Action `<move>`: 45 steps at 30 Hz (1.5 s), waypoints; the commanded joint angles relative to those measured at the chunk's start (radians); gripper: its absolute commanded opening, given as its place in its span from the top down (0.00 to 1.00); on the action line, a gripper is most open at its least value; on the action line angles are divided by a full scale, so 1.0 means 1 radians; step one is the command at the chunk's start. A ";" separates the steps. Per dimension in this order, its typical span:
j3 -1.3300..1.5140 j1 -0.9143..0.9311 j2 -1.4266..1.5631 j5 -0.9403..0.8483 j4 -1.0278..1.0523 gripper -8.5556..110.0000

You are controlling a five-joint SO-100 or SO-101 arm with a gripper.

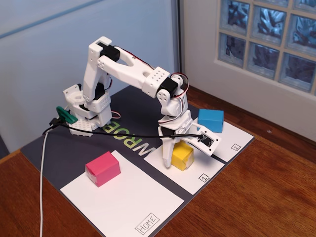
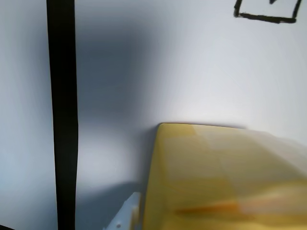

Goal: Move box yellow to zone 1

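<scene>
The yellow box (image 1: 181, 155) sits on the zone 1 panel (image 1: 190, 176), whose boxed "1" (image 1: 201, 177) is at its near corner. My gripper (image 1: 177, 152) reaches down over the box with its jaws on either side of it. In the wrist view the yellow box (image 2: 225, 177) fills the lower right, and one white finger (image 2: 128, 214) lies against its left side. The white panel (image 2: 192, 72) lies beneath, with the corner of the drawn box mark (image 2: 266, 14) at the top right. The second finger is hidden.
A blue block (image 1: 211, 120) stands on the panel marked "2" (image 1: 236, 138) behind. A pink block (image 1: 102, 168) stands on the large "Home" panel (image 1: 128, 202). A dark mat strip (image 2: 62, 115) separates the panels. A black cable (image 1: 123, 134) runs past the arm base (image 1: 89, 118).
</scene>
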 commanded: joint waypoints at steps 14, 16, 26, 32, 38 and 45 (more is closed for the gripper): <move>-0.015 0.003 0.308 -0.066 0.006 0.60; -0.009 0.008 0.354 -0.084 0.009 0.60; 0.032 0.054 0.572 -0.172 0.023 0.64; 0.083 0.081 0.686 -0.218 0.034 0.71; 0.189 0.110 0.793 -0.278 0.043 0.84; 0.364 0.129 0.959 -0.247 0.087 0.93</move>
